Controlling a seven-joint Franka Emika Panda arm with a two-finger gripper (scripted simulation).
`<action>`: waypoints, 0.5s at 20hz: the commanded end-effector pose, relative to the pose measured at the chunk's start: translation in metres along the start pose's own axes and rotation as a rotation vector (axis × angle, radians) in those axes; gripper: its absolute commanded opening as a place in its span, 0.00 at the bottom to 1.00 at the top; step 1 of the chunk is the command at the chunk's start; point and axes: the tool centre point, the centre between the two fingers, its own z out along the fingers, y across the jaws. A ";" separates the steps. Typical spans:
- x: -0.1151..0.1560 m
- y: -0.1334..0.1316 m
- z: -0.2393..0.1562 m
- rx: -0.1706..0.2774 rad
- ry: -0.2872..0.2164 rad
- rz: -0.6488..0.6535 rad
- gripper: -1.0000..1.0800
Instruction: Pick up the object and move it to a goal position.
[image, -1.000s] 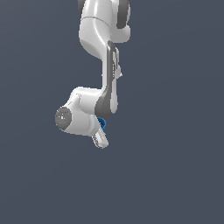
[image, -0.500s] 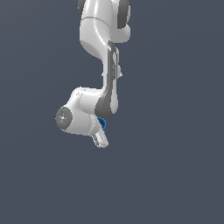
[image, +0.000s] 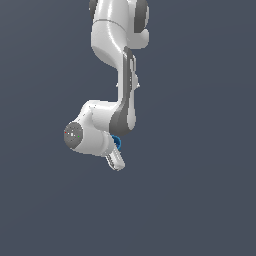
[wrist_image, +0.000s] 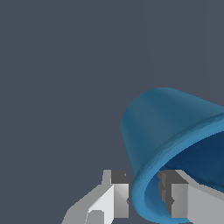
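The object is a small bright blue cup (image: 117, 143), and only a sliver of it shows beside the white wrist in the exterior view. Up close in the wrist view, the cup (wrist_image: 166, 127) lies tilted with its open rim toward the camera. My gripper (wrist_image: 143, 192) is shut on the cup's wall: one finger (wrist_image: 117, 197) presses from outside and the other finger (wrist_image: 179, 197) sits inside the rim. In the exterior view my gripper (image: 117, 162) hangs below the arm in mid-air, and the cup's far side is hidden behind it.
Only a plain dark grey background surrounds the white arm (image: 125, 85) in both views. No table, edge or goal marker shows.
The wrist has shifted very slightly toward the exterior view's right. The cup stays held between the fingers.
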 end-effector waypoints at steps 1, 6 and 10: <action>0.000 -0.006 -0.005 0.014 0.014 -0.032 0.00; 0.000 -0.024 -0.017 0.051 0.056 -0.132 0.00; -0.003 -0.043 -0.032 0.092 0.102 -0.242 0.00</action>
